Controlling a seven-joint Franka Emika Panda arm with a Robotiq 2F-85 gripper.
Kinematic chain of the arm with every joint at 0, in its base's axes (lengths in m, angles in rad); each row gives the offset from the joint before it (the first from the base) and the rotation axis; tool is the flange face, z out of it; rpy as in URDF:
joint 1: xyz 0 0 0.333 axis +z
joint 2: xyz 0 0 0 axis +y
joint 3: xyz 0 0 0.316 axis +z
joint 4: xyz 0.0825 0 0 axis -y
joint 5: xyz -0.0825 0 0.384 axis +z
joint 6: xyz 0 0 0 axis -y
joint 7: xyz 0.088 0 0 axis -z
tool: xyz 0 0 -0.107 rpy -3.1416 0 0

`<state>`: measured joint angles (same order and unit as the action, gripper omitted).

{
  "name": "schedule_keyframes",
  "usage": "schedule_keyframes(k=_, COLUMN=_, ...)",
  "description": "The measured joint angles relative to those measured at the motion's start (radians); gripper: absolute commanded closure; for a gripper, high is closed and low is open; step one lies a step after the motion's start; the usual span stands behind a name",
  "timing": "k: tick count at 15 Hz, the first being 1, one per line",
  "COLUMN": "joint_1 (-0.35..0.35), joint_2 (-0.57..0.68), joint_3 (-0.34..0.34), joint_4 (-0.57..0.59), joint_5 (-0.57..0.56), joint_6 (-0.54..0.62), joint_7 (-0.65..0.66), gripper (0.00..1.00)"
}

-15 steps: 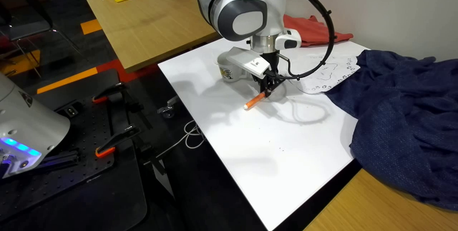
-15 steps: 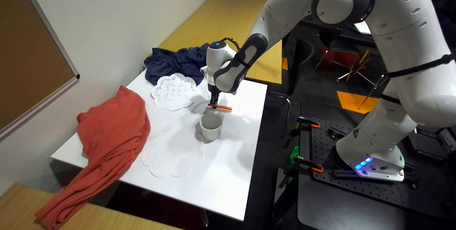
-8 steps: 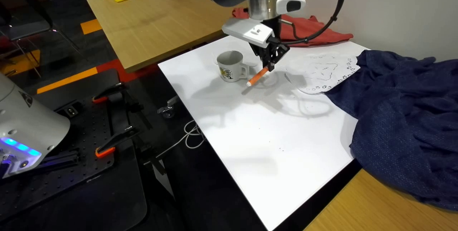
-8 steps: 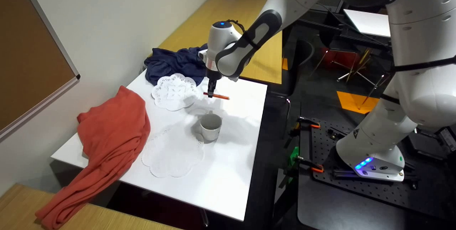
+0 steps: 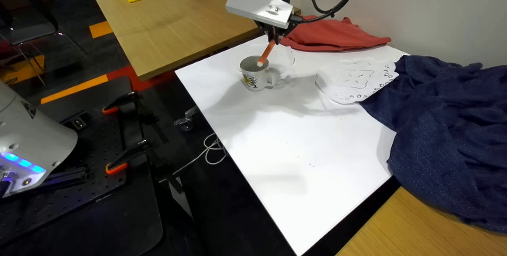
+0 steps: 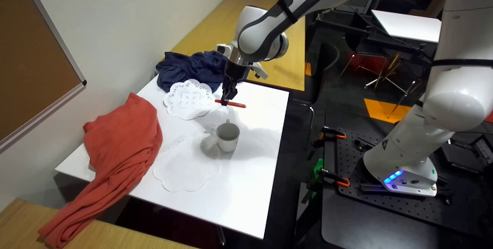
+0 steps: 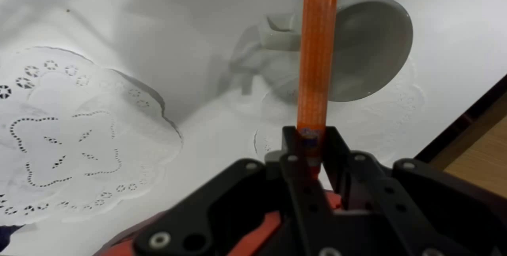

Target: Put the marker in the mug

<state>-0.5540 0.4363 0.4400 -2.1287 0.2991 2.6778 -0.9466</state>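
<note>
Orange marker (image 7: 318, 56), label (image 7: 310, 135) illegible, in hand (image 7: 311, 145)

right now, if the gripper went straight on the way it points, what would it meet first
Likely the white doily nearest the mug, though depth is unclear: the gripper, or the marker it holds, might clip the mug first.

1 orange marker (image 7: 317, 58) aloft, 1 upright mug (image 6: 227, 142)
</note>
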Motion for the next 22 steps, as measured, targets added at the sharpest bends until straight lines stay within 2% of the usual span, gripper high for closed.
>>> schedule_keyframes(k=2, joint_1=0.002, joint_2=-0.014, joint_3=-0.017, joint_4=-0.001, joint_5=0.061, joint_6=-0.054, joint_7=-0.038, gripper=0.81)
schedule_keyframes(k=4, joint_1=0.002, joint_2=-0.019, joint_3=-0.023, joint_4=-0.001, joint_5=0.067, joint_6=-0.066, joint_7=-0.038, gripper=0.81)
schedule_keyframes(k=5, joint_1=0.003, joint_2=-0.019, joint_3=-0.023, joint_4=-0.001, joint_5=0.068, joint_6=-0.066, joint_7=-0.038, gripper=0.95)
schedule_keyframes(k=8, joint_1=0.032, joint_2=-0.017, joint_3=-0.049, joint_4=0.0, joint_5=0.109, joint_6=-0.066, joint_7=-0.069, gripper=0.95)
schedule_keyframes(k=12, joint_1=0.037, joint_2=0.012, joint_3=-0.038, joint_4=0.025, joint_5=0.355, joint_6=-0.069, joint_7=-0.351, gripper=0.95)
schedule_keyframes(k=15, joint_1=0.043, joint_2=0.031, joint_3=-0.047, joint_4=0.054, joint_5=0.52, joint_6=-0.122, joint_7=-0.557, gripper=0.95)
schedule_keyframes(k=19, joint_1=0.088, joint_2=0.037, joint_3=-0.126, joint_4=0.092, joint_5=0.676, joint_6=-0.279, joint_7=-0.766, gripper=0.95)
schedule_keyframes(k=22, joint_1=0.136, joint_2=0.04, joint_3=-0.209, joint_4=0.116, joint_5=0.746, joint_6=-0.424, joint_7=-0.88, gripper=0.95)
